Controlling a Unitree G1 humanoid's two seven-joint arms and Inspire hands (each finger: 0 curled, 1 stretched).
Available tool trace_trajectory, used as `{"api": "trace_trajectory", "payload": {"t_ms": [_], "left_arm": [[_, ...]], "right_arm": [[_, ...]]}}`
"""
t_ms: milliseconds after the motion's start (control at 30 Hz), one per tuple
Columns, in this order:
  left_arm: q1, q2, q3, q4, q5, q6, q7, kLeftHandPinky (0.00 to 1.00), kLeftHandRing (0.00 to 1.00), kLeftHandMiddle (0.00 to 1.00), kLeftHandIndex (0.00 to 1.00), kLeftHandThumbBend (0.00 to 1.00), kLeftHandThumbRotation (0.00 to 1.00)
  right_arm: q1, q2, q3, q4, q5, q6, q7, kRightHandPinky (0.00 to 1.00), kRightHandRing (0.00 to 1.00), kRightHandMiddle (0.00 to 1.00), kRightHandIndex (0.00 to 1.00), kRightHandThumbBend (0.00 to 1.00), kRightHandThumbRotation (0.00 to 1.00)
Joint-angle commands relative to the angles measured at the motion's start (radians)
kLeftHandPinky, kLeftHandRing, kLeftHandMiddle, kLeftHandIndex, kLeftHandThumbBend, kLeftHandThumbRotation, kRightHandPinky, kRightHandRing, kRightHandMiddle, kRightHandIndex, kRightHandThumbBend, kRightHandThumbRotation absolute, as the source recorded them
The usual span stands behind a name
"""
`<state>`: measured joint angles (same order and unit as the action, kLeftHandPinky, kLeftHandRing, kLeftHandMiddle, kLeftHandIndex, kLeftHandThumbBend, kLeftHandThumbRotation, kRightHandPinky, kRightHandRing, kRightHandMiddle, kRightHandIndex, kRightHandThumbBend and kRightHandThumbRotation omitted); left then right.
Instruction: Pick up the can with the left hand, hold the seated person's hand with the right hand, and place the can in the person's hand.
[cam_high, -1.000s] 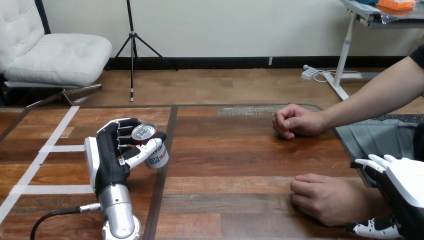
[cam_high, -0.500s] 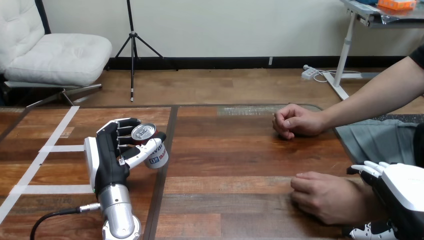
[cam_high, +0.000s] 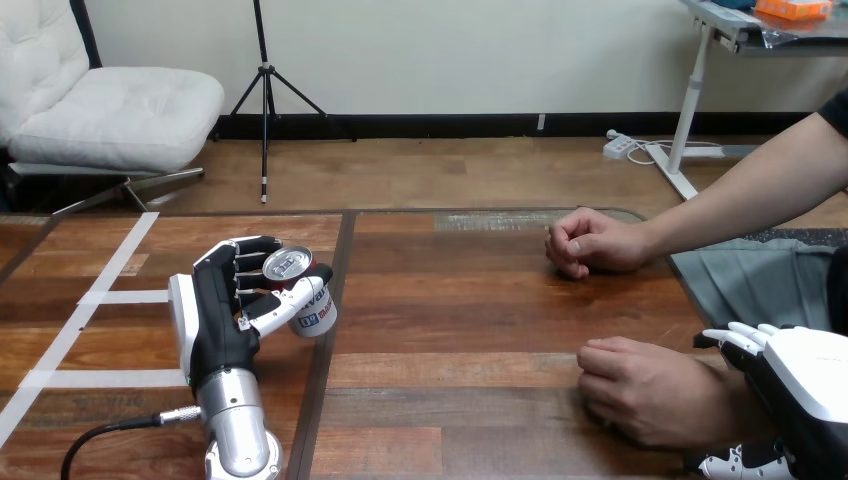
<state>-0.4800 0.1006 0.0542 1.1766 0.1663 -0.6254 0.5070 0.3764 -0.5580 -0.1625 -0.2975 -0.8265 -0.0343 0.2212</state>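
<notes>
Two risks: the tilted can (cam_high: 300, 290), at the worktop's (cam_high: 480, 330) left inside the curled left hand (cam_high: 225, 310), may slip; the person's near hand (cam_high: 650, 395) lies palm down, with the right hand (cam_high: 800, 385) beside it, and whether it grips I cannot tell.

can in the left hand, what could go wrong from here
1. The can sits tilted in the left hand, far from the person; it may slip on the carry across.
2. The person's nearer hand lies palm down and curled on the table, so there is no open palm to receive it yet.
3. The right hand is at that wrist, but a firm hold cannot be confirmed.
</notes>
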Motion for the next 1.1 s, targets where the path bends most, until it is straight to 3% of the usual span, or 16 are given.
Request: {"api": "trace_trajectory", "payload": {"t_ms": [0, 1067], "left_arm": [[-0.08, 0.0, 0.001, -0.045, 0.003, -0.037, 0.007, 0.44, 0.51, 0.54, 0.53, 0.65, 0.0], [-0.08, 0.003, -0.005, -0.045, 0.01, -0.031, 0.017, 0.44, 0.51, 0.53, 0.53, 0.65, 0.0]], "right_arm": [[-0.057, -0.038, -0.004, -0.015, 0.007, -0.011, -0.019, 1.0, 0.93, 0.92, 0.86, 0.78, 0.24], [-0.057, -0.032, -0.005, -0.022, 0.01, -0.013, -0.023, 1.0, 0.93, 0.92, 0.85, 0.79, 0.21]]}}
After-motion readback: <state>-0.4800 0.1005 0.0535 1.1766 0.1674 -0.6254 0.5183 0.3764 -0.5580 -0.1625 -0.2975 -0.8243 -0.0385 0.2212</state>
